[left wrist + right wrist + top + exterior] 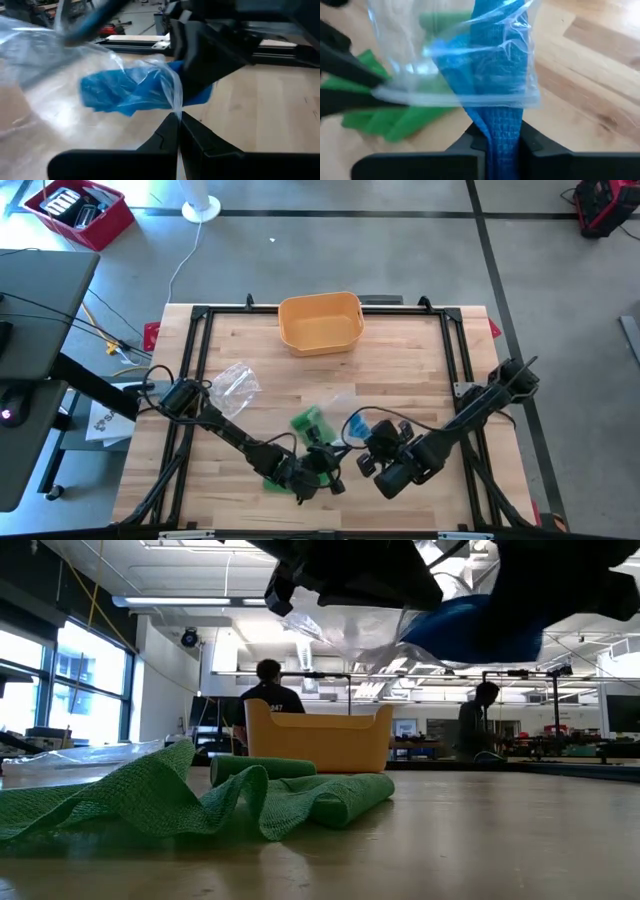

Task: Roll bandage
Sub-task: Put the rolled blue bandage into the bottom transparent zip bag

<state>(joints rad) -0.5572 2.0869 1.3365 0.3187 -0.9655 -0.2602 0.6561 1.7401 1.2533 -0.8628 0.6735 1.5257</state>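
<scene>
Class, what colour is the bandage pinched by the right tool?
Blue bandage, clearest in the right wrist view.

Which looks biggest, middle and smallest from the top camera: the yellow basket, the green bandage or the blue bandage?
1. Yellow basket, biggest.
2. Green bandage, though the arms cover part of it.
3. Blue bandage, smallest; only a bit shows.

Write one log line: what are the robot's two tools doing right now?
left tool: shut on clear bag | right tool: shut on blue bandage | green bandage: unrolled on table
</scene>
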